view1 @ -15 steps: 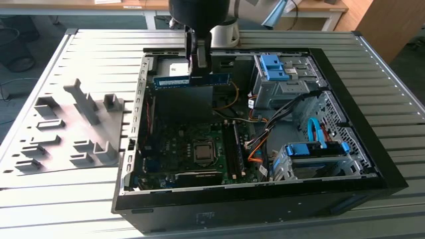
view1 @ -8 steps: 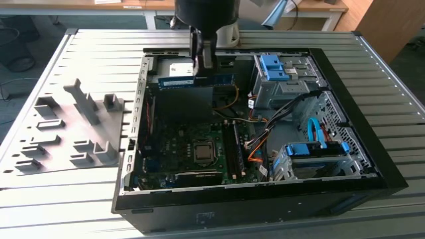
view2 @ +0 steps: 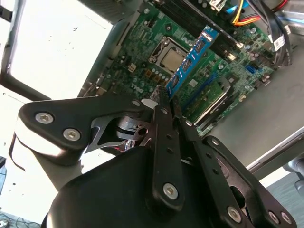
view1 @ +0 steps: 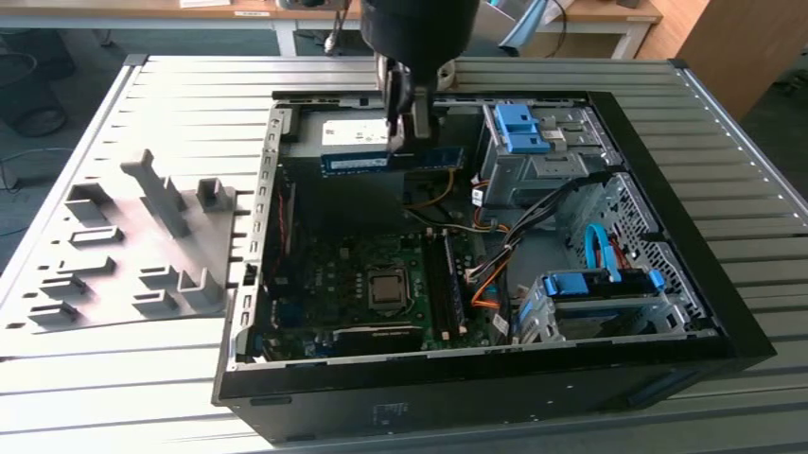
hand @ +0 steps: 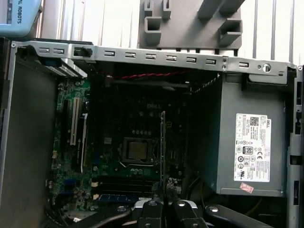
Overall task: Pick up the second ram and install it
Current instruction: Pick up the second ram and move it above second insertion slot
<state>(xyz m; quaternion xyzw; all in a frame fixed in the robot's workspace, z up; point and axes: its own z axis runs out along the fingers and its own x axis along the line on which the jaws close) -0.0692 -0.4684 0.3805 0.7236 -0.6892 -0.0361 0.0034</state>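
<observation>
The second ram (view1: 378,161), a long blue strip with black chips, hangs level above the back of the open computer case (view1: 707,312), over the motherboard. My gripper (view1: 407,142) is shut on its upper edge near the middle. In the second wrist view the second ram (view2: 192,57) sticks out from my shut gripper (view2: 166,102) over the green motherboard (view2: 142,47). In the first wrist view the second ram (hand: 163,142) shows edge-on above my gripper (hand: 166,187), in line with the processor socket (hand: 137,149). The memory slots (view1: 445,284) lie beside the socket.
A grey moulded fixture tray (view1: 127,246) lies on the slatted table at the exterior view's left. Inside the case are blue-handled drive cages (view1: 524,128) (view1: 593,284), bundled coloured cables (view1: 486,279) and the labelled power supply (hand: 247,147).
</observation>
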